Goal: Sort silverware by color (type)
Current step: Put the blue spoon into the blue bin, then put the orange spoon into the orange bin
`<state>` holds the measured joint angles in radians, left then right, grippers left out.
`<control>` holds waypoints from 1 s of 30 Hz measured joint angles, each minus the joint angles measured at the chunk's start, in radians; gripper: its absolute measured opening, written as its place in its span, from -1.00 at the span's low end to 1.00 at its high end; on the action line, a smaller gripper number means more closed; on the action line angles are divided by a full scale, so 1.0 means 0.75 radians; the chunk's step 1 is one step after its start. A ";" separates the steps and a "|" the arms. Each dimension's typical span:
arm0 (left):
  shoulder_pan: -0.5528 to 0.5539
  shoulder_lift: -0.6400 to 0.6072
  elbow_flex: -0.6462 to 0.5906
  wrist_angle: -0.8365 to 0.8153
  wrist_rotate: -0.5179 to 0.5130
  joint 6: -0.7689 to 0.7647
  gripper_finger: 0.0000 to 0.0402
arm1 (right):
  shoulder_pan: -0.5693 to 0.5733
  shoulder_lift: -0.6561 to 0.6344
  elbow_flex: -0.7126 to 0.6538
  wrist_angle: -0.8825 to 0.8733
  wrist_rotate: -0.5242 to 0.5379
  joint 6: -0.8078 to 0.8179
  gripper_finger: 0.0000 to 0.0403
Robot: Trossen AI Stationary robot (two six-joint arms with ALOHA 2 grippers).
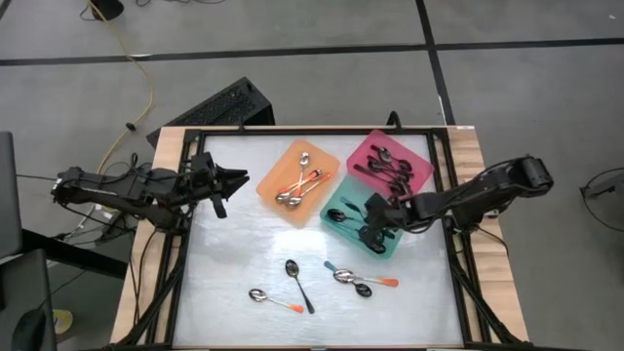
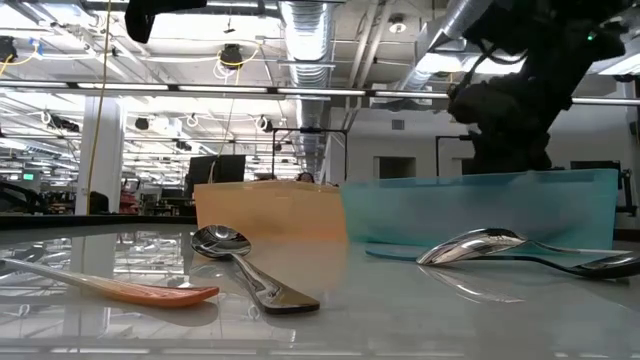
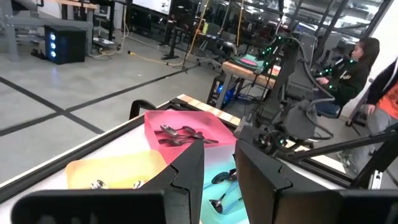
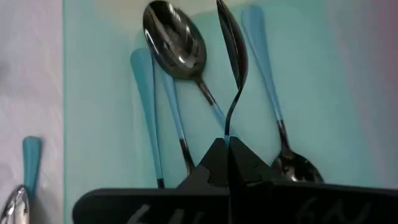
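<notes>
Over the teal tray (image 1: 341, 199), the right gripper (image 1: 375, 226) is clamped on a teal-handled spoon (image 4: 231, 56), fingers pressed together on its thin handle. Only the right wrist view shows this grip: the spoon sticks out past the fingertips, dark bowl edge-on and farthest from the gripper, above teal-handled spoons lying flat in the tray. At least three are countable there; the arm hides part of the tray from above.

High view, outward: a pink tray (image 1: 421, 159) just beyond the teal one holds a pile of all-black spoons, count not resolvable. An orange tray (image 1: 275, 176) beside both holds about three orange-handled spoons with shiny bowls.

Loose spoons on the table (image 1: 234, 253), near edge: one orange-handled spoon (image 1: 271, 298), one black spoon (image 1: 297, 281), and a tight cluster (image 1: 359, 281) of roughly three (a teal handle, an orange handle and a dark bowl are visible).

The left gripper (image 1: 234, 181) hangs at the table's left side, well apart from all trays, fingers partly apart and holding nothing; its wrist view shows the gap between them.

The low view alone shows the loose spoons from the side, with the orange and teal tray walls behind them. The left wrist view alone shows two people beyond the table.

No legible writing or labels in any view.
</notes>
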<state>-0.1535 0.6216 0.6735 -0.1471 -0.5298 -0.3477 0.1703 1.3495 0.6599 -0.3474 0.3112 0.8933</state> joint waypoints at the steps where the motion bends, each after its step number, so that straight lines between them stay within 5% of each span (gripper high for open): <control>1: 0.000 0.000 0.000 0.000 0.000 -0.001 -0.62 | 0.000 0.008 0.000 -0.007 -0.010 0.001 -0.99; 17: 0.000 0.000 0.000 -0.008 0.000 -0.001 -0.62 | -0.001 -0.037 0.001 -0.019 -0.035 0.015 -0.74; 30: 0.000 0.000 0.000 -0.188 0.091 -0.076 -0.62 | -0.049 -0.286 0.025 -0.012 -0.105 -0.063 -0.37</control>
<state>-0.1535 0.6216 0.6735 -0.2879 -0.4617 -0.4044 0.1337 1.1351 0.6788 -0.3567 0.2322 0.8458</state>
